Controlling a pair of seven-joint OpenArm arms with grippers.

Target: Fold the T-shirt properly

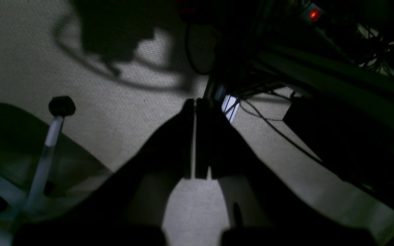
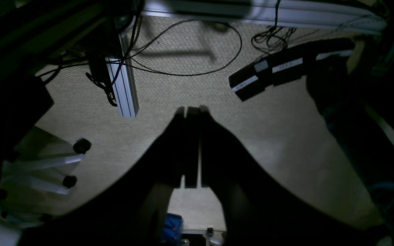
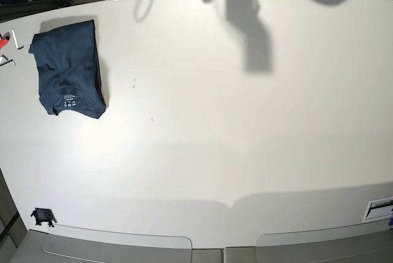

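While both grippers sit pressed together over the floor, I see the T-shirt (image 3: 67,69) folded at the table's (image 3: 245,140) far-left corner, nearer my right arm

The dark teal-blue cotton T-shirt (image 3: 69,70) looked soft and matt; the white table (image 3: 233,140) was smooth, faintly sheened.

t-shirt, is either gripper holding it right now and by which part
Nothing is held. The T-shirt lies folded on the table, and both the left gripper and right gripper are shut on nothing, over the floor.
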